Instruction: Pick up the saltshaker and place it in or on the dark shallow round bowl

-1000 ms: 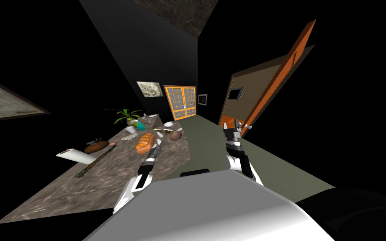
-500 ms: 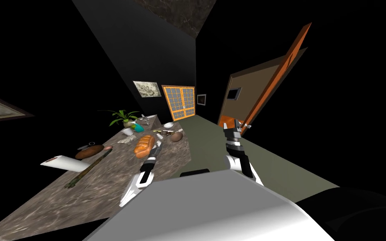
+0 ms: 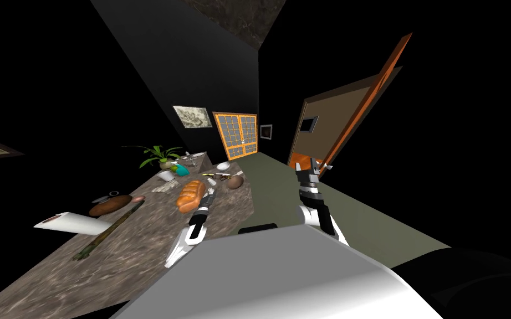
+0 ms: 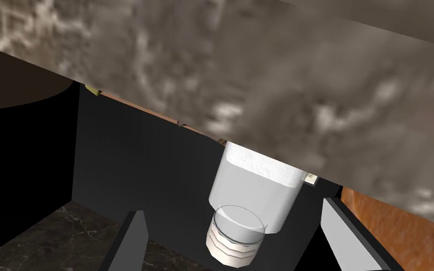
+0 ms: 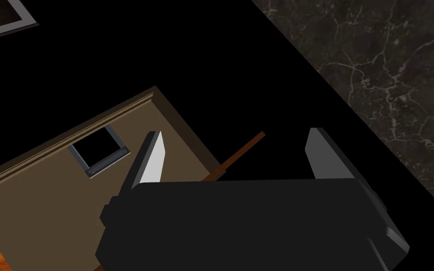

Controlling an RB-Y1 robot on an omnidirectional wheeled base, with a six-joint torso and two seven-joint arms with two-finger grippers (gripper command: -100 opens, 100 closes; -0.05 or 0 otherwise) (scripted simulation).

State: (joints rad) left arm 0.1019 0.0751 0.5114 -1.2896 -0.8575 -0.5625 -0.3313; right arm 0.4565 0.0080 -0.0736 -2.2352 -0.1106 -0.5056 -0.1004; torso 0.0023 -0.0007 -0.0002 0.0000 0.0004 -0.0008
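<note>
Grey-brown marbled counter (image 3: 138, 249) noted, set against dark walls, with an olive floor (image 3: 282, 188) and an orange lattice door (image 3: 238, 135). The saltshaker (image 4: 253, 197) is seen on the counter between the widely parted fingers of the left gripper (image 4: 232, 207); no contact can be made out. Dark round bowl (image 3: 234, 181) is just beyond, cut off in the left wrist view. Bread loaf (image 3: 191, 195) lies close alongside. Small items behind it are indistinct. Right gripper (image 5: 236, 131) is raised, spread, empty.

Our left wrist view cuts off the dark brown round bowl (image 4: 9, 84). Items (image 3: 216, 176) at one o'clock from the orange-brown bread loaf (image 3: 190, 195) look too small for us to name.
</note>
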